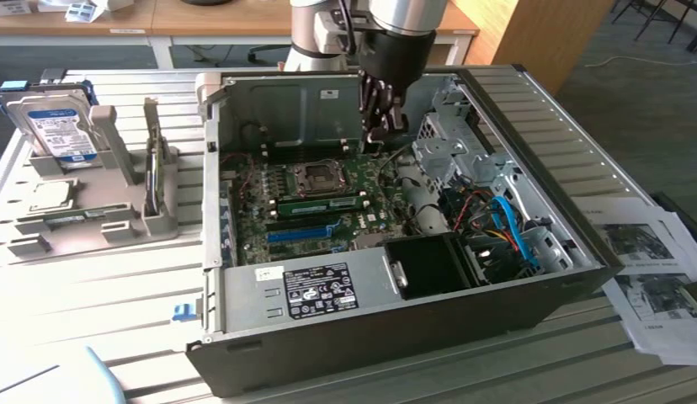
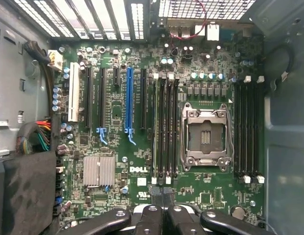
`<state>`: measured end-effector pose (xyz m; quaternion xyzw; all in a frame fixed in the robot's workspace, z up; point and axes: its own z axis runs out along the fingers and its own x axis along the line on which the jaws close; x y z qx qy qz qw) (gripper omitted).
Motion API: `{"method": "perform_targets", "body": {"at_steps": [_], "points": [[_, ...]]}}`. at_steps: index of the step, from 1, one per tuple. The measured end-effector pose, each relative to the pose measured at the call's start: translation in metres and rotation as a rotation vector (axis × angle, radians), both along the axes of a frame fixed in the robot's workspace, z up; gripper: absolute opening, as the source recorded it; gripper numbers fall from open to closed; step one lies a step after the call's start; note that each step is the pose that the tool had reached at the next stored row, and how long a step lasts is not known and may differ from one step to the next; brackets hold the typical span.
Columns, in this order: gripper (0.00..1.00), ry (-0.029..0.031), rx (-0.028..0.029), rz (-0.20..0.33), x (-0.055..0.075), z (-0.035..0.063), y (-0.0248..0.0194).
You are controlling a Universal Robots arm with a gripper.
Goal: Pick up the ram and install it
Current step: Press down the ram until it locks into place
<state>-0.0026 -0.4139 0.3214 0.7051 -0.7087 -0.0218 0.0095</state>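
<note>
Ram (image 1: 321, 204) in motherboard (image 1: 250, 229) slot, inside case (image 1: 438, 337); gripper (image 1: 379, 135) above; drive rack (image 1: 115, 220) at exterior view's left.

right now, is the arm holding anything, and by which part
Nothing is held: the jaws are shut with nothing between them above the motherboard, and the ram sits on the board beside the processor socket.

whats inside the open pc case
A green motherboard with an empty processor socket, the ram seated beside it, a blue slot, and the shut gripper hovering above. The black box covers whatever lies under it.
</note>
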Motion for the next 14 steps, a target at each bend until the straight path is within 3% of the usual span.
{"method": "perform_targets", "body": {"at_steps": [14], "points": [[0.09, -0.0002, 0.0, 0.0, 0.0, -0.0254, 0.0]]}}
